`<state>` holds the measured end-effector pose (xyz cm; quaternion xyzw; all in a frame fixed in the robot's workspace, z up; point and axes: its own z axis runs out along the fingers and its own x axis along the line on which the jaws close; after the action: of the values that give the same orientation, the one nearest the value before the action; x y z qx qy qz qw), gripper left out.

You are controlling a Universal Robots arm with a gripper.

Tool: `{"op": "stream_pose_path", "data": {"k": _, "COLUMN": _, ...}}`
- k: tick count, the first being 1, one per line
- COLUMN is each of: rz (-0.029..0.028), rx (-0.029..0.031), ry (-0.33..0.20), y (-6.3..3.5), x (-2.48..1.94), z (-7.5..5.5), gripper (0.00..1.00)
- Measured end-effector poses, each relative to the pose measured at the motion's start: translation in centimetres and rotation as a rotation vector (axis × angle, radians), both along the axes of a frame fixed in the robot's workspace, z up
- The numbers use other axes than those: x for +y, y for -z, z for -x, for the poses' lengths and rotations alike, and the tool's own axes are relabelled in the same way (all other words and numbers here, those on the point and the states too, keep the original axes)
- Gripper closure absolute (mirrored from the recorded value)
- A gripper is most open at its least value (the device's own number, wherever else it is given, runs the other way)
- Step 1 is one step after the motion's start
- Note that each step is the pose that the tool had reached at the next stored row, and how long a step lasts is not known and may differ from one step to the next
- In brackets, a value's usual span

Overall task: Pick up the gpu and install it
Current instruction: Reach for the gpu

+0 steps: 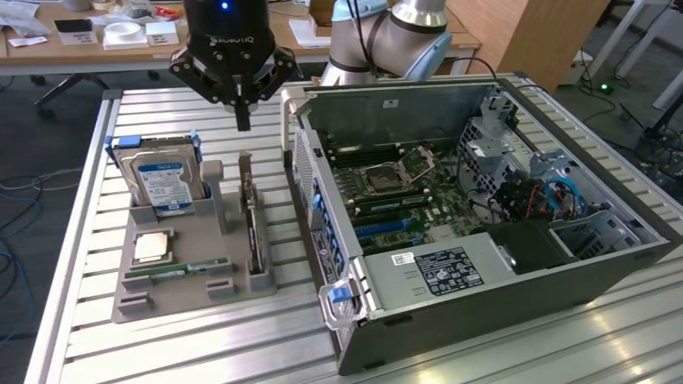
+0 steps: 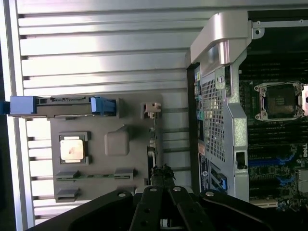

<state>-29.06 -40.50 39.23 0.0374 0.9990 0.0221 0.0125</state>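
Black two-finger gripper [image 1: 243,120] hangs over grey plastic holder tray [image 1: 176,298], fingers pressed together, holding nothing. Thin dark gpu card [image 1: 254,236] stands on edge in the tray slot nearest the open grey tower case [image 1: 501,312]. It sits below the fingertips, long axis parallel to the case wall. Upright grey post [image 1: 219,196] and silver blue-labelled hard drive [image 1: 160,180] flank it on the other side. Clearance looks tight.

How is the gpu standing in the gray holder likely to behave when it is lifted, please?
Probably stiff: the gpu is a flat board standing straight on its edge in the gray holder. Likely light, being so thin. Pushed sideways once out of its slot, it would probably tip.
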Motion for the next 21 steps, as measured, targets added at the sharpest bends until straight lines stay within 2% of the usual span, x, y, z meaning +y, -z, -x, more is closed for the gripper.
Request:
{"op": "stream_pose_path", "data": {"k": 11, "rz": 0.0000, "rx": 0.0000, "ry": 0.000, "y": 0.00, "x": -1.19, "z": 0.0, "gripper": 0.89}}
{"op": "stream_pose_path", "data": {"k": 21, "rz": -0.0001, "rx": 0.0000, "ry": 0.000, "y": 0.15, "x": -1.20, "z": 0.0, "gripper": 0.89}}
